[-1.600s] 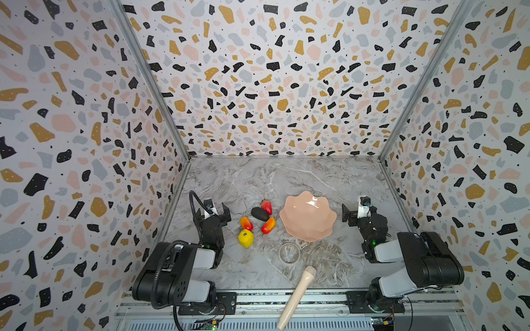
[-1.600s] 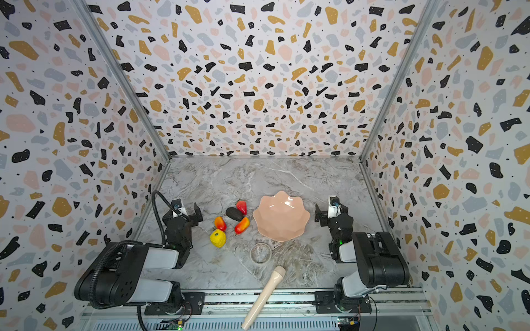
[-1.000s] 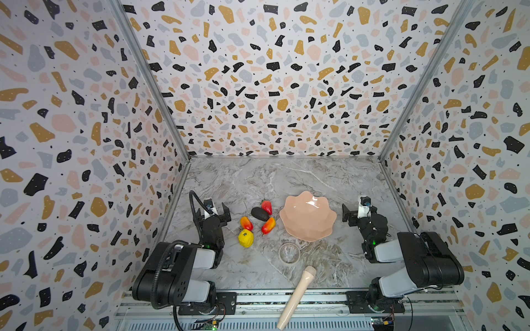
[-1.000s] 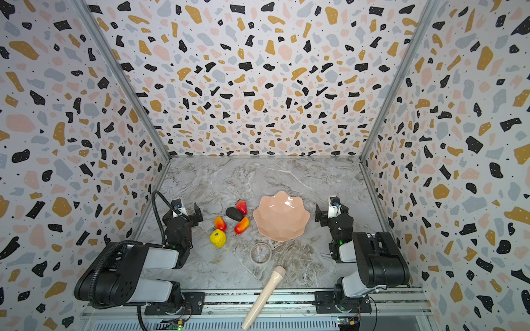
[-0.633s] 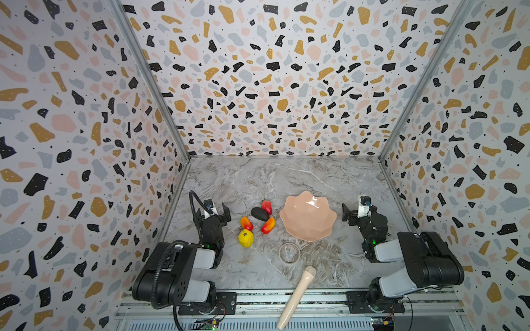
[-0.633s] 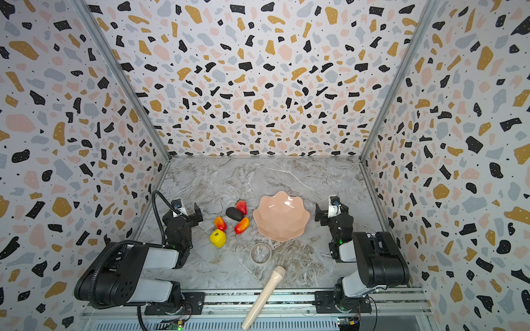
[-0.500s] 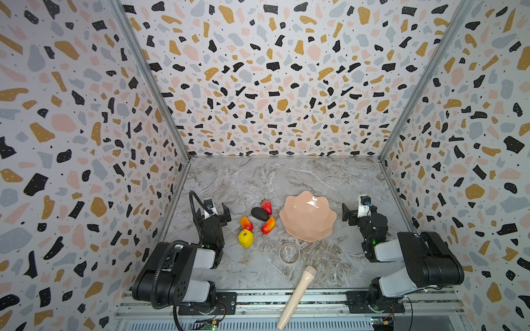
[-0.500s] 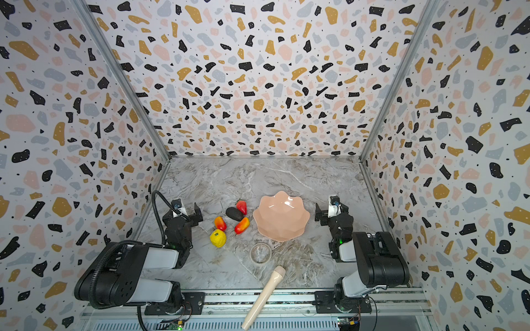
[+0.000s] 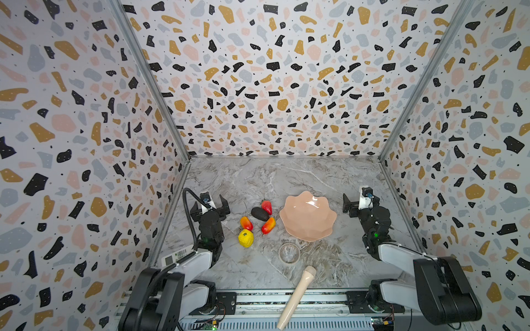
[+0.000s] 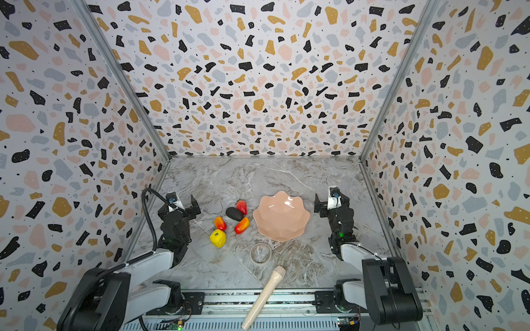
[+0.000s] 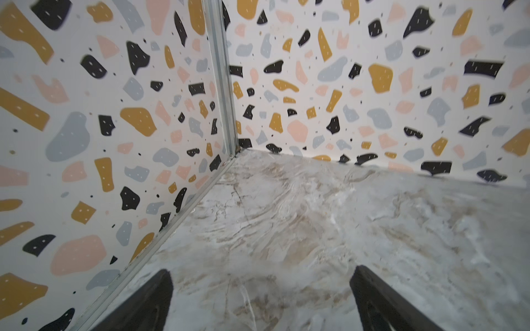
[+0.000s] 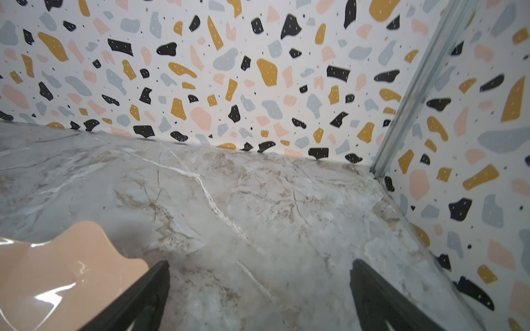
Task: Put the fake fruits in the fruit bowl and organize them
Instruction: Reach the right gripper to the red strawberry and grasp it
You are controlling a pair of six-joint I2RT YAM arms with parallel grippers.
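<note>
- left pincer (image 9: pixel 210 207): spread wide, empty, lower left of frame.
- right pincer (image 9: pixel 360 203): spread wide, empty, right of bowl (image 9: pixel 308 217).
- lemon (image 9: pixel 245 238), left mango (image 9: pixel 246 223), right mango (image 9: pixel 268 225), strawberry (image 9: pixel 266 207), avocado (image 9: pixel 259 213): clustered on tabletop (image 9: pixel 258 177), just left of bowl.

Empty peach-pink bowl (image 9: pixel 308 217), glossy, wavy-rimmed, upright. Just left of it, apart from its rim, a tight cluster: red strawberry (image 9: pixel 266 207) farthest back, dark avocado (image 9: pixel 259 213) just beside it, red-orange mango (image 9: pixel 268 225) nearest the bowl, second mango (image 9: pixel 246 223) just behind bumpy yellow lemon (image 9: pixel 246 238).
</note>
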